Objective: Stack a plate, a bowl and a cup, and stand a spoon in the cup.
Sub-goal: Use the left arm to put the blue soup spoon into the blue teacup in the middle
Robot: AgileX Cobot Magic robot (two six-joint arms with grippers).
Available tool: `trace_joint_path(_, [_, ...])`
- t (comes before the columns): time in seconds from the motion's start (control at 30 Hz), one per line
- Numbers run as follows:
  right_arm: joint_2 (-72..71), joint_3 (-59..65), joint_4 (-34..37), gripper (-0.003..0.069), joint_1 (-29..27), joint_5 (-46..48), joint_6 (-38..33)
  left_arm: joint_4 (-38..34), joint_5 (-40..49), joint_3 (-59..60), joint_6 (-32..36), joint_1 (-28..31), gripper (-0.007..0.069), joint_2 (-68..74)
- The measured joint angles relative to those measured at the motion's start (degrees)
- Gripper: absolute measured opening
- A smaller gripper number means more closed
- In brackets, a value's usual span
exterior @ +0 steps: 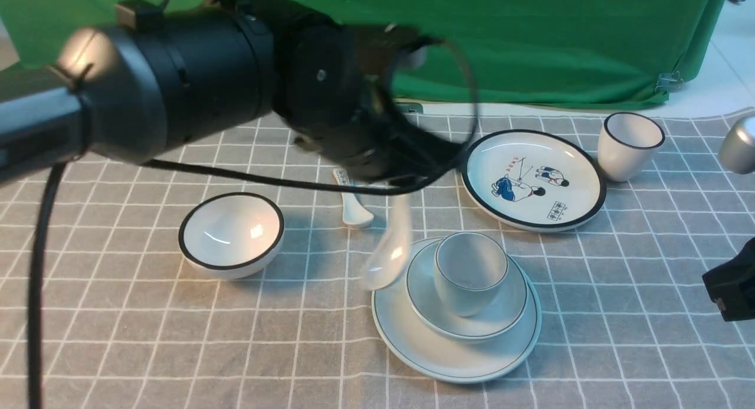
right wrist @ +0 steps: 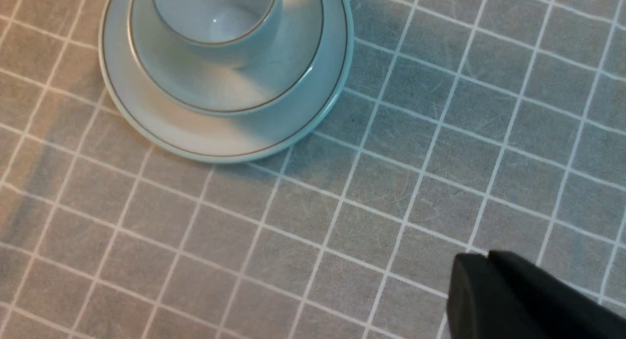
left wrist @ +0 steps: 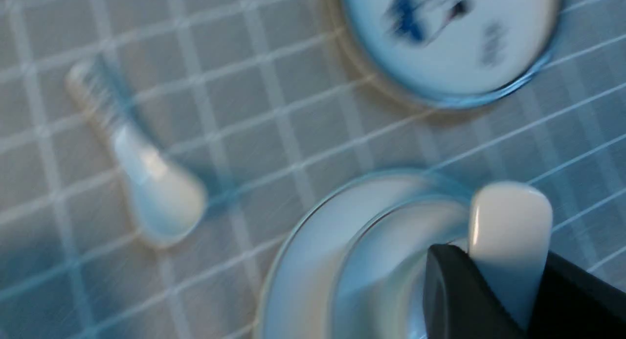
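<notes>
On the grey checked tablecloth [exterior: 118, 338], the large pale round ceramic plate [exterior: 407, 344] lies front and centre; the wide shallow pale bowl [exterior: 424, 291] sits on it; the handleless pale tapered cup [exterior: 470, 279] stands in that bowl; the long white ceramic soup spoon [exterior: 386, 255] hangs tilted from the left gripper [left wrist: 499, 265], over the plate's left edge, left of the cup; the short white spoon [exterior: 353, 205] lies on the cloth behind it; the black-rimmed white bowl [exterior: 231, 235] stands further left; the black-rimmed picture plate [exterior: 534, 179] lies behind the stack, the black-rimmed white cup [exterior: 630, 144] at its right; the right gripper [exterior: 731, 291] is well right of the stack.
</notes>
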Motion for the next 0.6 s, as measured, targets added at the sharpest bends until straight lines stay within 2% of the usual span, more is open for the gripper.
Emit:
trace_joint_path(0.1, [0.0, 0.1, 0.0, 0.0059, 0.0, 0.0, 0.0, 2.3, -10.5, 1.3, -0.3, -3.8, 0.0121, -0.9])
trace_joint_path(0.2, [0.0, 0.3, 0.0, 0.0063, 0.0, 0.1, -0.1, 4.8, -24.8, 6.9, -0.9, -6.1, 0.0121, -1.0])
trace_joint_path(0.43, [0.0, 0.3, 0.0, 0.0066, 0.0, 0.2, -0.3, 5.9, -44.6, 18.6, -1.5, -4.5, 0.0121, -0.7])
trace_joint_path(0.47, [0.0, 0.3, 0.0, 0.0066, 0.0, 0.0, -0.4, 5.9, -51.5, 21.4, -0.5, -4.0, 0.0121, -0.7])
trace_joint_path(0.6, [0.0, 0.3, 0.0, 0.0067, 0.0, -0.2, -0.5, 5.9, -60.3, 24.4, 0.1, -3.8, 0.0121, -0.6])
